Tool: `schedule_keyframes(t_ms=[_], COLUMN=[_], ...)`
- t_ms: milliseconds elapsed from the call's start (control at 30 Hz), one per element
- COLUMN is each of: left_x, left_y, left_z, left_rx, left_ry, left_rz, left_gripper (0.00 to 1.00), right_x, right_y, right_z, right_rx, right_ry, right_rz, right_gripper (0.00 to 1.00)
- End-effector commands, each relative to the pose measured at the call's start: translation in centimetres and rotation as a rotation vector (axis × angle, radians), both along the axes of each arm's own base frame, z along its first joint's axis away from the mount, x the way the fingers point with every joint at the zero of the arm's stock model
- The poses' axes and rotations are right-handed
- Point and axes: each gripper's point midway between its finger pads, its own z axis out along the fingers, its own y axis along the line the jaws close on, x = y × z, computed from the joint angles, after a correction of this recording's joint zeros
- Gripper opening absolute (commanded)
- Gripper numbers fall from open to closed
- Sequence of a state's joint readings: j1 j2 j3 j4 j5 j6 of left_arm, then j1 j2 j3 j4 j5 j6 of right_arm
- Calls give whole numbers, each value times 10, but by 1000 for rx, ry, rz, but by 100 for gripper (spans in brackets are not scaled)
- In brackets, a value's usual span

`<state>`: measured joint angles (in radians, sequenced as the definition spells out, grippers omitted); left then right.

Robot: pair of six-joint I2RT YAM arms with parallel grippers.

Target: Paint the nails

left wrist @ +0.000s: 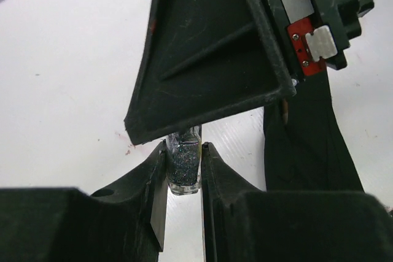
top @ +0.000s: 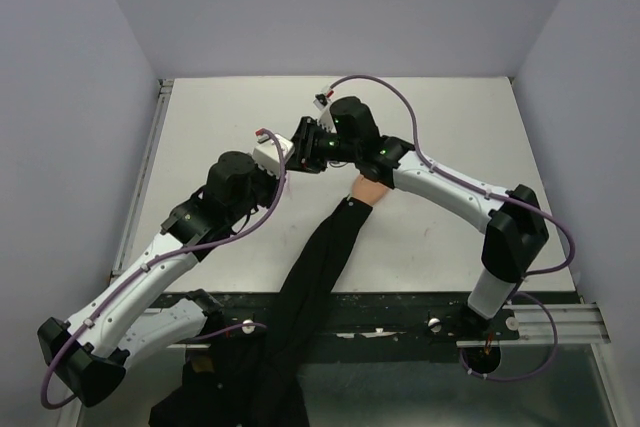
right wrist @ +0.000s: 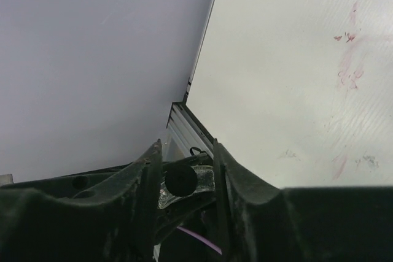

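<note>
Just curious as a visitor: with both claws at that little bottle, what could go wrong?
The right gripper sits loosely around the black cap, so it may slip off. The left gripper pinches the small bottle narrowly; a pull could tip it. The fake hand by the right arm may get bumped.

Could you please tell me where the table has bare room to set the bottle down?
Bare table lies far left, behind the left arm, and near right, between sleeve and right arm. The centre, around the fake hand, is crowded.

Lavender walls (top: 330, 7), white table (top: 220, 127)
</note>
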<state>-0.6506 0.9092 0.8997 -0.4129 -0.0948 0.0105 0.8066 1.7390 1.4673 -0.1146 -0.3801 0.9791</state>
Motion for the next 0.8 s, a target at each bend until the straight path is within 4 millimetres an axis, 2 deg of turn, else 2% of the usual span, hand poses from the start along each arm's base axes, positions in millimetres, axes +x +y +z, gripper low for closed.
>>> schedule_keyframes(t_ms=[0, 67, 200, 367, 433, 533, 600, 667, 767], left_x=[-6, -13, -28, -46, -57, -79, -92, -105, -124], left_y=[-19, -20, -21, -23, -26, -35, -39, -44, -50], left_z=[28, 28, 31, 25, 31, 50, 65, 79, 102], left_rx=[-104, -141, -188, -243, -290, -387, -453, -524, -638], left_ry=[-74, -51, -33, 38, 62, 106, 137, 179, 247], left_rz=[-92, -105, -157, -208, -254, -383, -457, -528, -659], left_gripper=[0, 0, 0, 0, 0, 0, 0, 0, 0], right_x=[-4, 4, 15, 6, 0, -20, -45, -72, -90], right_y=[-7, -19, -46, -64, -73, -82, -84, -84, -86], right_z=[34, 41, 57, 100, 114, 132, 146, 153, 155], right_rx=[14, 1, -2, 41, 36, 45, 82, 123, 135], right_ry=[-94, -123, -181, -352, -439, -584, -676, -728, -749], right_rz=[-14, -60, -125, -106, -94, -12, 112, 252, 353], right_gripper=[52, 59, 68, 72, 72, 72, 72, 72, 69])
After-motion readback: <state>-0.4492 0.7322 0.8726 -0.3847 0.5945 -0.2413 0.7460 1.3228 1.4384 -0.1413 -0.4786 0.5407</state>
